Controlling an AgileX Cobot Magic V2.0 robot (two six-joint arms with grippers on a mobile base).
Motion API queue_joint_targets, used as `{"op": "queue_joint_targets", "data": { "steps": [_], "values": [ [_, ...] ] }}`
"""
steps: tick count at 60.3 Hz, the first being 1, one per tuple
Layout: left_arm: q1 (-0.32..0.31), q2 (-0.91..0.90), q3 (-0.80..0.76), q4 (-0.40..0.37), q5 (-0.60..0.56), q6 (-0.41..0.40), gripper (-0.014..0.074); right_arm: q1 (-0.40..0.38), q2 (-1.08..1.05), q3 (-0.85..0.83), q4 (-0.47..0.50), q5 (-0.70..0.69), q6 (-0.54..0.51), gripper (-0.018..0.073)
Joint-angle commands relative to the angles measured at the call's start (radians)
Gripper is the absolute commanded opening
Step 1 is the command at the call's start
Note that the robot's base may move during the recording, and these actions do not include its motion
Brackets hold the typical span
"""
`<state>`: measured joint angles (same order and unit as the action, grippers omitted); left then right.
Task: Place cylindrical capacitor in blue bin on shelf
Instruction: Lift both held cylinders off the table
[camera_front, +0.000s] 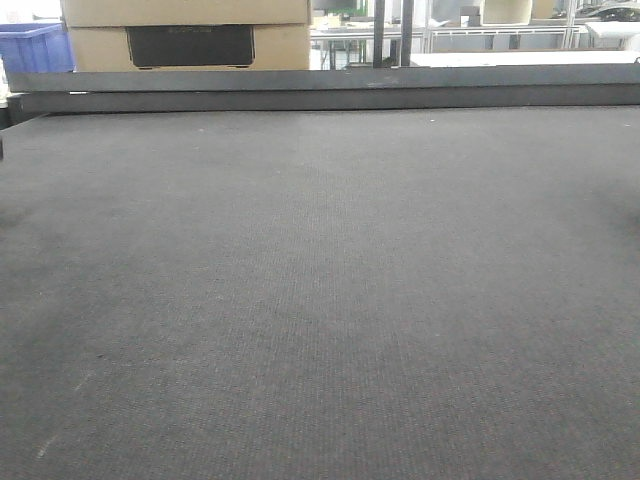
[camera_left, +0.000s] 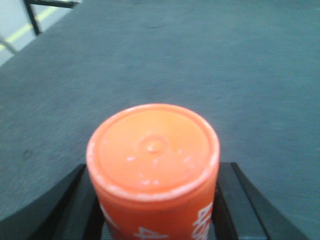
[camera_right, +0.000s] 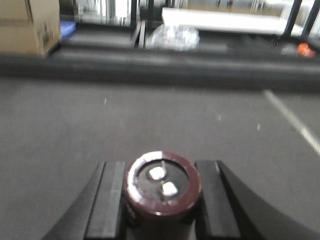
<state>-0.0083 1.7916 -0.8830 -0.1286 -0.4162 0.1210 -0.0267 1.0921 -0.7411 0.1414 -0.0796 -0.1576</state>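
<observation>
Orange cylinder (camera_left: 152, 150) sits clamped in the left pincer (camera_left: 156, 212) over the grey desk (camera_left: 210, 65). Right pincer (camera_right: 161, 202) is closed on the maroon capacitor (camera_right: 162, 182), terminals toward the camera. Its smooth round wall could slip or twist in that flat grip during a long carry.

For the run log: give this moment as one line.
left claw: shut on orange cylinder; right claw: shut on capacitor; below: grey table
</observation>
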Motion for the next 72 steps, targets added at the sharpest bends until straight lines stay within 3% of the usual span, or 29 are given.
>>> {"op": "queue_joint_targets", "data": {
  "steps": [1,2,12,21,39,52,72],
  "values": [
    [-0.013,-0.106,-0.046,0.049,0.198,-0.001,-0.0111,-0.001,-0.010,-0.039,-0.008,0.080,0.002,-0.0162],
    [-0.015,-0.127,-0.064,0.049,0.274,-0.001,-0.0111,-0.001,-0.010,-0.045,-0.008,0.110,0.002,-0.0162],
    [-0.039,-0.287,-0.161,0.051,0.629,-0.001,-0.0111,-0.001,-0.010,-0.103,-0.008,0.302,0.002,-0.0162],
    [-0.072,-0.443,-0.192,0.053,0.794,-0.001,-0.0111,-0.001,-0.018,-0.143,-0.008,0.466,0.002,-0.0162],
    [-0.146,-0.761,-0.186,0.040,1.136,-0.001,-0.0111,0.075,-0.219,-0.143,-0.008,0.601,-0.006,-0.0162],
    [-0.150,-0.957,-0.186,0.040,1.239,-0.001,-0.0111,0.147,-0.370,-0.143,-0.008,0.672,-0.006,-0.0162],
    [-0.150,-1.091,-0.186,0.040,1.272,-0.001,-0.0111,0.156,-0.557,-0.143,-0.001,0.670,-0.006,-0.0162]
  ]
}}
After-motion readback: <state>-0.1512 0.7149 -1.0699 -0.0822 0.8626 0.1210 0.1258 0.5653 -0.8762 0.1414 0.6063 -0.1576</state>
